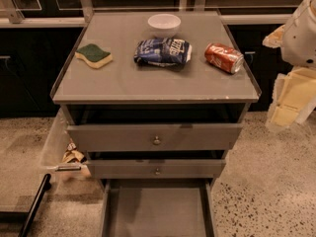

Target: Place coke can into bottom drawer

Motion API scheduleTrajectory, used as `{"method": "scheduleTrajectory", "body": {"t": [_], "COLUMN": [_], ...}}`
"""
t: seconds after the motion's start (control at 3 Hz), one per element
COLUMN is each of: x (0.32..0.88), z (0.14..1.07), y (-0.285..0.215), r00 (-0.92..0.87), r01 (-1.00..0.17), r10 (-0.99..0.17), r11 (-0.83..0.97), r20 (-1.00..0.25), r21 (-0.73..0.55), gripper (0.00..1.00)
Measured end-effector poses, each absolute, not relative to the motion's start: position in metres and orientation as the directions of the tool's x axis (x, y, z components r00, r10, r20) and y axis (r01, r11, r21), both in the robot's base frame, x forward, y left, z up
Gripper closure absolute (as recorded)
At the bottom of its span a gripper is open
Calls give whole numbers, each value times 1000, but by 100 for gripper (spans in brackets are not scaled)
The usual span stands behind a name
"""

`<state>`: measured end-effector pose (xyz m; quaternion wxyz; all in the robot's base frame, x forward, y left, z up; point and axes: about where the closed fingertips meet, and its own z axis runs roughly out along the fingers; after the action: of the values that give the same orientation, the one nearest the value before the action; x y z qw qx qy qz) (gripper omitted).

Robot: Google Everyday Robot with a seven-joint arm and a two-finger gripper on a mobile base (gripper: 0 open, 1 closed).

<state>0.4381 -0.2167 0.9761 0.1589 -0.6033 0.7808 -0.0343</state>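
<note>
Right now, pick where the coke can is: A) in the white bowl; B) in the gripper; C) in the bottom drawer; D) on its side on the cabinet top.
D: the coke can lies on its side on the cabinet top beside the snack bag; the gripper hangs off to the cabinet's right.

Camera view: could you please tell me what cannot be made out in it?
Camera view throughout.
Bottom drawer: front end cut off by the lower edge.
Gripper, at the right edge: partly cut off by it.
Top drawer: inside hidden in shadow under the tabletop.
Coke can: lettering too small to read.
</note>
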Motion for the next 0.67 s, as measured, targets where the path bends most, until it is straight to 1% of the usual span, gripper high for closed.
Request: {"method": "scheduleTrajectory", "body": {"t": [0.33, 0.67], "x": [438, 444], "z": [976, 978], "y": [-217, -214], "r00": [-222, -215], "r01": [-931, -922], "r10": [-953, -958], "r11": [270, 263], "r20": [-207, -191], "r21": [-245, -284], "gripper": [0, 0]}}
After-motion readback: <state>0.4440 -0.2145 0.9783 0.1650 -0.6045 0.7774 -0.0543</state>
